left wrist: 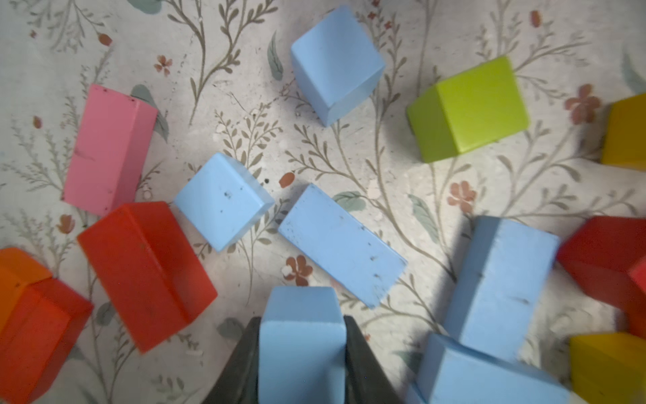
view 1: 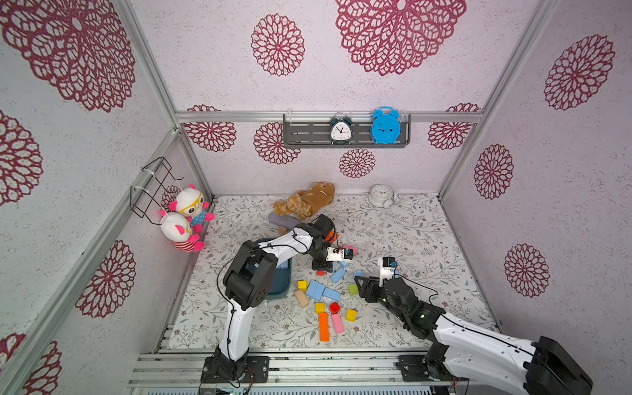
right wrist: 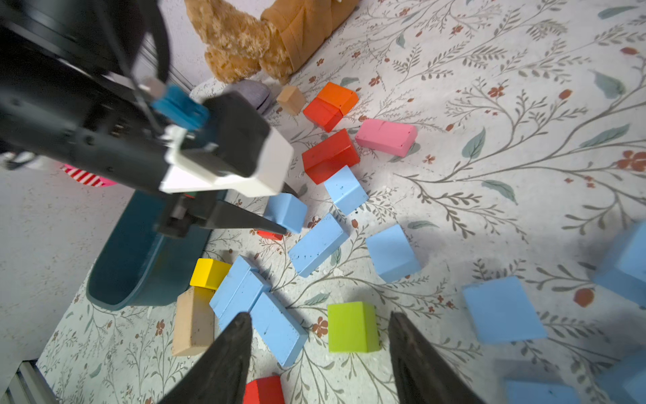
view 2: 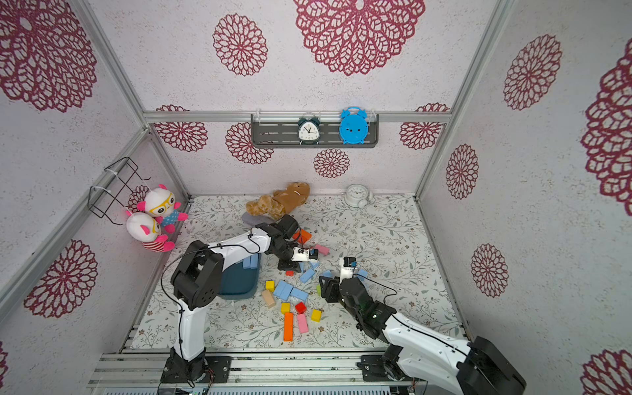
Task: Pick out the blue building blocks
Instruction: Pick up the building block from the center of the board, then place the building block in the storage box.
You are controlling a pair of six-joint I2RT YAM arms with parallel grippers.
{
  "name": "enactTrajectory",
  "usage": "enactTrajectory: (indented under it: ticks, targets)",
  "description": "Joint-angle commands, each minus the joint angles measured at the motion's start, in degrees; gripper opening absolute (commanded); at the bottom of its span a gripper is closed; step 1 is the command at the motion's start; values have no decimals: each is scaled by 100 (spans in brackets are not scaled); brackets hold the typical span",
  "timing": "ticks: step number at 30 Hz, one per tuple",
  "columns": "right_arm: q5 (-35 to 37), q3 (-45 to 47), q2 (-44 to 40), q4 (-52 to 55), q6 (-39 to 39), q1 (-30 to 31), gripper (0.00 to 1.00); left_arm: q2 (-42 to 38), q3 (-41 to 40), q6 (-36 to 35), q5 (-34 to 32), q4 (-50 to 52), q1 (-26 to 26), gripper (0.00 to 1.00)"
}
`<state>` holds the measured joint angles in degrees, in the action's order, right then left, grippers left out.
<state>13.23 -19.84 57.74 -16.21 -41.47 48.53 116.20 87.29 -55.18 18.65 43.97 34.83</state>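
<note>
**Top views.** In both top views the floral-printed mat [view 1: 410, 239] carried a scatter of mixed wooden blocks around its middle and toward its near edge. The matte light sky-blue building blocks [view 1: 315, 290] lay among them. A few more [view 2: 251, 261] sat inside the dark teal rounded plastic tray [view 2: 239, 285] near the mat's left edge, which I took as the collection point. The left gripper [view 1: 322, 265] reached down into the far part of the scatter. The right gripper [view 1: 363, 286] hung over its right part, close to the left, so I judged the arms had little room.

**Left wrist view.** The two dark fingers [left wrist: 241, 360] pinched one light sky-blue cube [left wrist: 302, 335] on opposite flat faces, a hold I judged would resist twisting. I could not tell whether the cube was clear of the mat.

**Right wrist view.** The right gripper's jaws stood spread and empty above a lime-green cube [right wrist: 353, 327], just beside paired sky-blue bricks [right wrist: 258, 304]. The pinched cube [right wrist: 286, 211] lay near the tray [right wrist: 133, 273], so I judged the carry would be short.
</note>
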Motion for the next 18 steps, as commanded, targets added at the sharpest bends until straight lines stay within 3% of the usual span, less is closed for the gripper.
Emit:
enactTrajectory:
  ticks: [1, 7, 13, 18]
  targets:
    - [-321, -476, 529, -724, 209, 29, 65, -903, -231, 119, 154, 285, -310, 26]
    - [-929, -1383, 2008, -1389, 487, 101, 64, -2066, -1071, -19, 170, 540, -1583, 25]
    - [-1395, -1962, 3000, -1915, 518, 165, 64, -2535, -1672, -370, -37, 570, -3103, 26]
    - [-1481, -2124, 3260, -1956, 503, 180, 64, -2447, -2069, -563, -288, 224, -3441, 28]
